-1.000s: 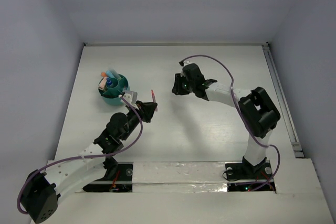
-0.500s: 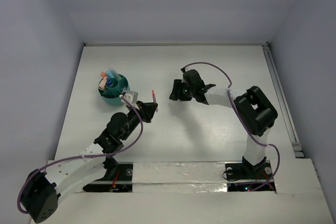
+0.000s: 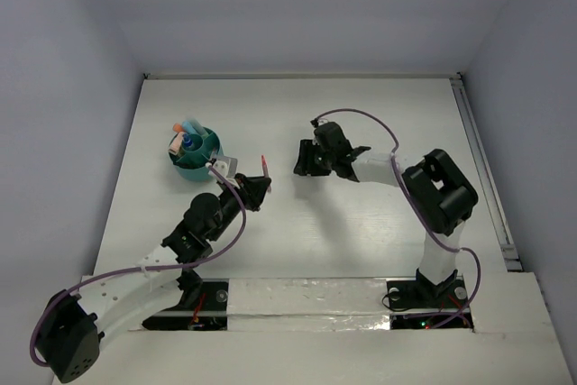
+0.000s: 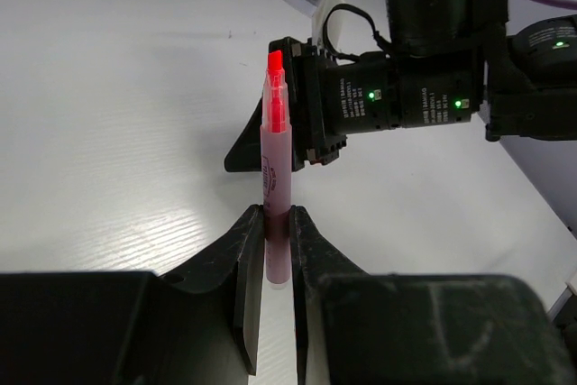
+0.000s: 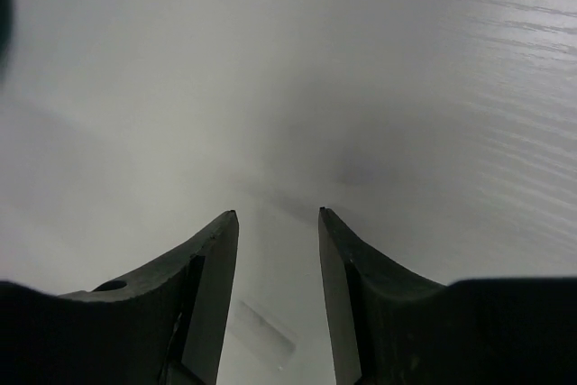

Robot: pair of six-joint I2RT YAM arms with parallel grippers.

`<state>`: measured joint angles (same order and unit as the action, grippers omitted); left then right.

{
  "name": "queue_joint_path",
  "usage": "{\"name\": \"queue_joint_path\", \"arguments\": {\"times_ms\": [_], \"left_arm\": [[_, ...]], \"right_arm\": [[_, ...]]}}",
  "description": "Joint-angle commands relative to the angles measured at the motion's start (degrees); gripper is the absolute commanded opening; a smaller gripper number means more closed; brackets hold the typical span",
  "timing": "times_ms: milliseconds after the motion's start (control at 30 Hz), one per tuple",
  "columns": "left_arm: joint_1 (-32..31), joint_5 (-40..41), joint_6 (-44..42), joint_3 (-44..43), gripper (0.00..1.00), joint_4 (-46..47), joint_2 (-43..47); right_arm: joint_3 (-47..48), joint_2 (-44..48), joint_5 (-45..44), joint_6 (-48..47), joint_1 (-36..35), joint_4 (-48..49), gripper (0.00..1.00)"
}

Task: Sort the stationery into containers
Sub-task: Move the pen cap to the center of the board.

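Note:
My left gripper (image 3: 257,188) is shut on a pink marker (image 4: 275,178) and holds it upright near its lower end, its bright red tip (image 4: 276,65) bare. From above, the marker (image 3: 264,165) sticks out just right of the teal pot (image 3: 194,152), which holds several pens and a blue-capped tube. My right gripper (image 3: 302,160) hovers low over the table a short way right of the marker, its jaws pointing toward it. It is open (image 5: 278,212) with nothing between its fingers. In the left wrist view its black body (image 4: 397,101) fills the space behind the marker.
A small clear oblong piece (image 5: 261,335) lies on the white table under the right fingers. A metal rail (image 3: 471,132) runs along the table's right edge. Grey walls close in the back and both sides.
The right wrist has shifted slightly nearer and toward the left arm, bending its forearm lower. The left arm and the pink marker have stayed where they were.

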<state>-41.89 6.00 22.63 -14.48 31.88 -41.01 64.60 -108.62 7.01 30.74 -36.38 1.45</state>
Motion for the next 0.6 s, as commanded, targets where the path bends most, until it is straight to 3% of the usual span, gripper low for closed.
{"name": "queue_joint_path", "arguments": {"times_ms": [0, 100, 167, 267, 300, 567], "left_arm": [[0.1, -0.8, 0.1, 0.1, 0.00, 3.3, -0.2], [0.1, -0.6, 0.0, 0.0, 0.00, 3.1, -0.2], [0.1, -0.2, -0.1, -0.1, 0.00, 2.8, 0.1], [0.1, 0.4, -0.4, -0.1, 0.00, 2.2, 1.0], [0.1, 0.7, -0.5, -0.2, 0.00, 1.8, 1.5], [0.1, 7.3, -1.0, -0.1, 0.00, -2.7, 8.7]], "right_arm": [[0.3, 5.0, -1.2, -3.8, -2.0, -0.2, 0.46], [0.3, 5.8, 1.5, -6.8, -4.9, -5.0, 0.18], [0.0, 6.6, 0.7, -11.0, -8.8, -9.1, 0.17], [-0.3, 7.5, -6.6, -15.3, -13.9, -15.1, 0.40], [-0.8, 8.0, -8.0, -15.8, -14.5, -15.8, 0.54], [-6.1, 11.7, -2.6, -17.0, -16.2, -16.0, 0.59]]}}
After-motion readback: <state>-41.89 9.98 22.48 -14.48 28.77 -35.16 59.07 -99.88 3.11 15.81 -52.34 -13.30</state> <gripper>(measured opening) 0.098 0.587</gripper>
